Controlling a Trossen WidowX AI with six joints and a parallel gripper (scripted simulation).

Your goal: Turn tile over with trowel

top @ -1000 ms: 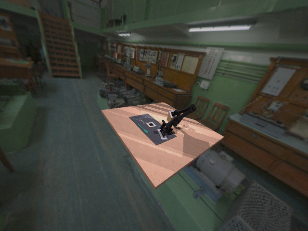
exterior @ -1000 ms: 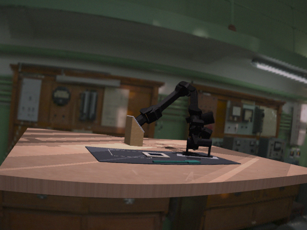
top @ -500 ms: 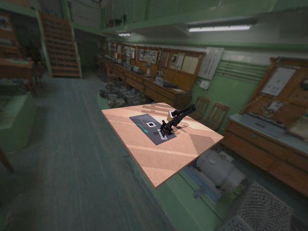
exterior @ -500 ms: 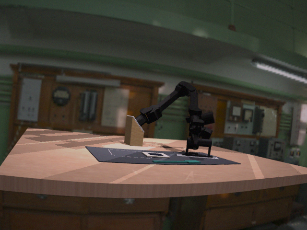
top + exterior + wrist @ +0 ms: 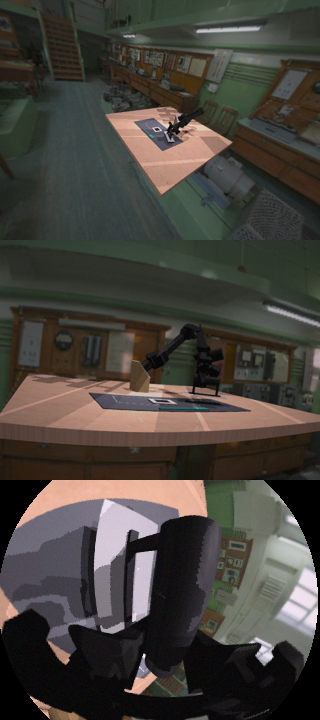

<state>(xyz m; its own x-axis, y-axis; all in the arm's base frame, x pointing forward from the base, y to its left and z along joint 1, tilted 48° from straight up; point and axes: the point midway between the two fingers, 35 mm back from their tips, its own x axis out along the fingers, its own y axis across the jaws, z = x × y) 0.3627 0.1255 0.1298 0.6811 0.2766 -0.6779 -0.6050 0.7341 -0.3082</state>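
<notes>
My gripper (image 5: pixel 170 129) (image 5: pixel 206 378) (image 5: pixel 165 619) is shut on the black bar handle of the trowel (image 5: pixel 171 140) (image 5: pixel 215 381) (image 5: pixel 185 575). Its flat pale grey blade hangs roughly level, a little above the near end of the dark mat (image 5: pixel 163 147) (image 5: pixel 103 403) (image 5: pixel 40 535), with its shadow below. The square tile (image 5: pixel 154 129) (image 5: pixel 166 403) lies flat on the mat, with a white border and a dark square in the middle uppermost. It lies at the near end of the dashed outline; whether their edges overlap is unclear. The fingers hide part of the handle.
A teal spatula-like tool (image 5: pixel 148 133) (image 5: pixel 180 408) lies along the mat's long edge, beside the tile. A slanted wooden block (image 5: pixel 139 382) stands behind the mat at the arm's base. The wooden table (image 5: pixel 155 167) (image 5: pixel 90 420) extends around the mat.
</notes>
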